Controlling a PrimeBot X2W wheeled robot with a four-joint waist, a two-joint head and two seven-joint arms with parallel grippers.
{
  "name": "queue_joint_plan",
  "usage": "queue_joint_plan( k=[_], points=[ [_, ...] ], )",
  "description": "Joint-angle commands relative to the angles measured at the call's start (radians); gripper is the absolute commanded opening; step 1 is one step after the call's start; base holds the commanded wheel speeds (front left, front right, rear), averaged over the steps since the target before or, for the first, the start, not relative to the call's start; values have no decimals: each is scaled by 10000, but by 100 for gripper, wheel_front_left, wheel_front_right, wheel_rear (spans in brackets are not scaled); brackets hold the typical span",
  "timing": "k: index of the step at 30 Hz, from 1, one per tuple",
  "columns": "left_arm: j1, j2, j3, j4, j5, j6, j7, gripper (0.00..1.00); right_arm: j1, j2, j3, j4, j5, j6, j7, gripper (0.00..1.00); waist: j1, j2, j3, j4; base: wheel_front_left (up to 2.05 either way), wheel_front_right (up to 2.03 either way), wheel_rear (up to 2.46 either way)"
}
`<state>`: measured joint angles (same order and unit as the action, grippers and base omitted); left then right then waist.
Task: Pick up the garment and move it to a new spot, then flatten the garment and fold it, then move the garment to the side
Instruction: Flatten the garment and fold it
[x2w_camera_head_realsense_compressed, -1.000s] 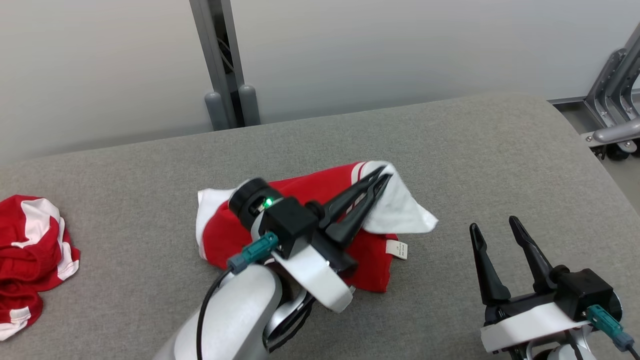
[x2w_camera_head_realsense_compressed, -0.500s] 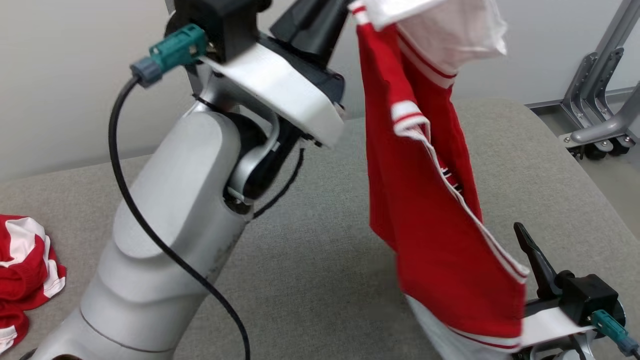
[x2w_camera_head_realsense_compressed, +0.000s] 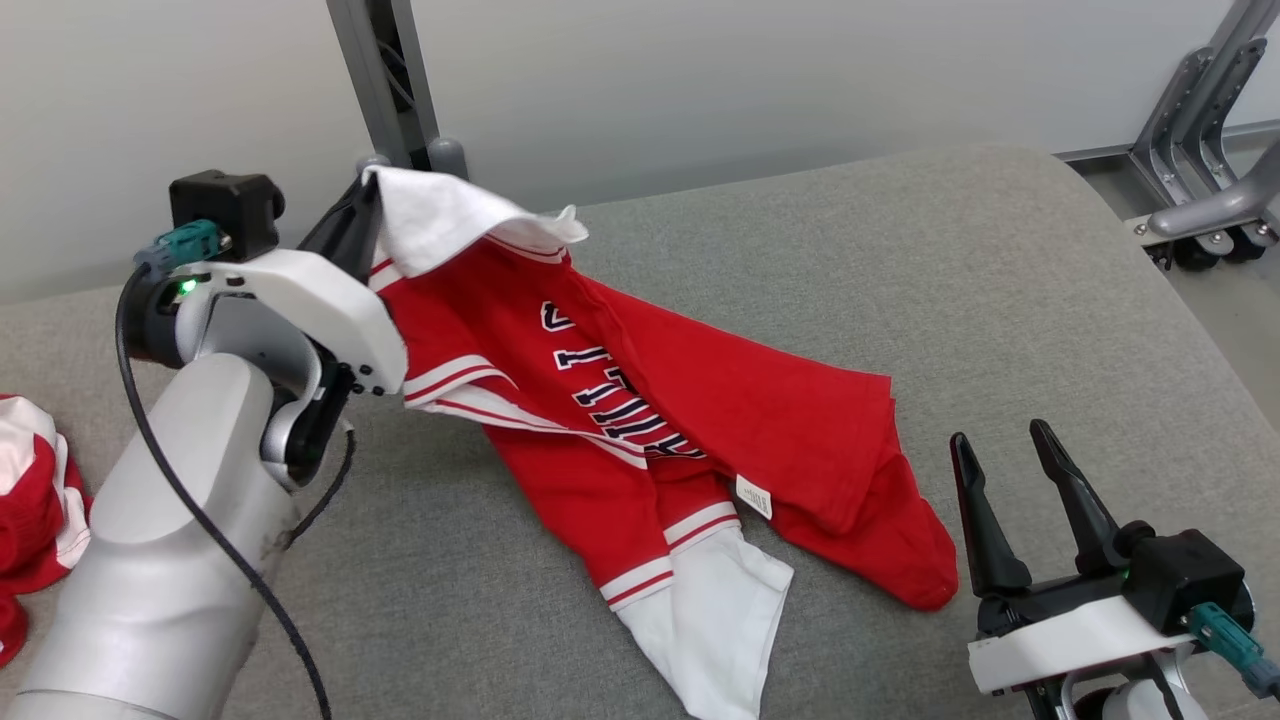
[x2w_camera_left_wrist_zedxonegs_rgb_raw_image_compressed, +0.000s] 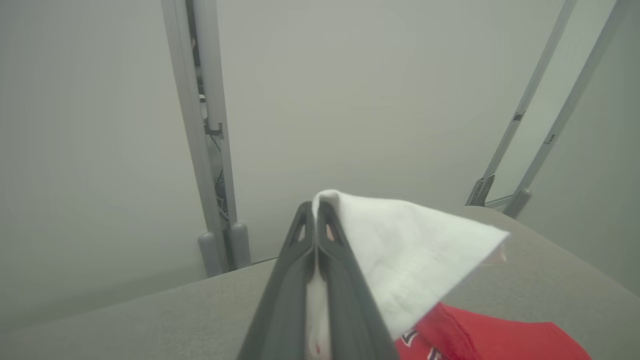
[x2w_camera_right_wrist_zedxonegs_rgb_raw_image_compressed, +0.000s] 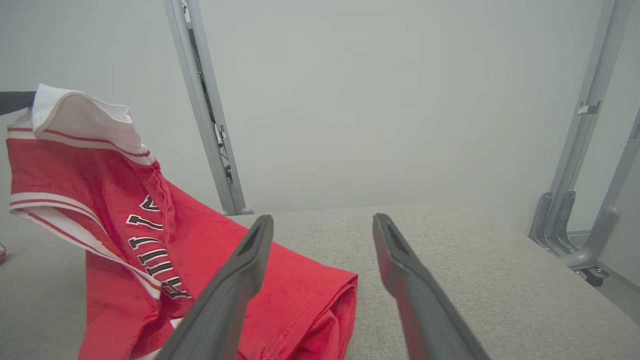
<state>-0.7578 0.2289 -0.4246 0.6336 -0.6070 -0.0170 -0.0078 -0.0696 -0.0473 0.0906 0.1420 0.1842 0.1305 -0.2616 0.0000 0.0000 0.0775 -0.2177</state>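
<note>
Grey table (x2w_camera_head_realsense_compressed: 900, 250) is carrying the red garment (x2w_camera_head_realsense_compressed: 720, 400), trailing forward from the grey post (x2w_camera_head_realsense_compressed: 385, 90), beside which the left pincer (x2w_camera_head_realsense_compressed: 368, 200) is pinching its white corner. With the right pincer (x2w_camera_head_realsense_compressed: 1000, 436) gaping empty, this single-corner hold is probably risking slippage or twisting.

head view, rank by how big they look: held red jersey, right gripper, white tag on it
1. red jersey
2. right gripper
3. white tag
The gripper is nearer the camera, but the order holds.

Bare grey cushion (x2w_camera_head_realsense_compressed: 1000, 300) right of the garment (x2w_camera_head_realsense_compressed: 760, 410) — metal frame (x2w_camera_head_realsense_compressed: 1205, 212) beyond
</note>
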Motion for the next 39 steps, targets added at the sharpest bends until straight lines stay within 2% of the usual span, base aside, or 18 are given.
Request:
queue_joint_plan(
  k=[1,8,12,13,14,15,20,24,27,31,32,39],
  points=[
    [-104,203,-5,326,184,-107,-269,0,-104,-60,5,-31,-37,5,-50,100,0,0,208,36,0,0,0],
    [-1146,1197,-220,2111,1168,-87,-1724,0,-510,-60,214,-72,-45,5,-52,100,0,0,871,-126,0,0,0],
    [-1790,1499,-355,2854,1565,-81,-2165,0,-736,-60,292,-111,-58,5,-50,100,0,0,1342,-284,0,0,0],
    [-1941,1520,-347,2999,1580,-152,-2228,29,-785,-60,300,-123,-63,5,-52,100,0,0,1457,-319,0,0,0],
    [-2042,1523,-345,3178,1542,-235,-2253,84,-832,-59,311,-141,-70,5,-52,100,0,0,1569,-348,0,0,0],
    [-2149,1519,-368,3356,1548,-309,-2281,100,-884,-60,310,-156,-75,5,-50,100,0,0,1670,-361,0,0,0],
    [-2470,1257,-243,3926,1394,-337,-2449,100,-1031,-59,222,-208,-80,5,-50,100,0,0,1993,-275,0,0,0],
    [-2140,982,40,3649,1218,-152,-2565,100,-1026,-60,186,-151,-106,5,-50,100,0,0,1933,-30,0,0,0],
    [-1360,708,516,2638,1025,-50,-2574,100,-930,-62,163,-108,-102,5,-52,100,0,0,1768,216,0,0,0],
    [432,172,1079,1143,773,-153,-2568,100,-785,-62,179,-21,-112,5,-50,100,0,0,1447,537,0,0,0],
    [432,172,1079,1143,773,-153,-2568,100,-785,-62,179,-21,-112,5,-50,100,0,0,1447,537,0,0,0],
    [3616,-844,1430,-892,621,-69,-2571,100,-541,-60,56,68,-193,5,-50,100,0,0,894,1031,0,0,0]
  ],
)
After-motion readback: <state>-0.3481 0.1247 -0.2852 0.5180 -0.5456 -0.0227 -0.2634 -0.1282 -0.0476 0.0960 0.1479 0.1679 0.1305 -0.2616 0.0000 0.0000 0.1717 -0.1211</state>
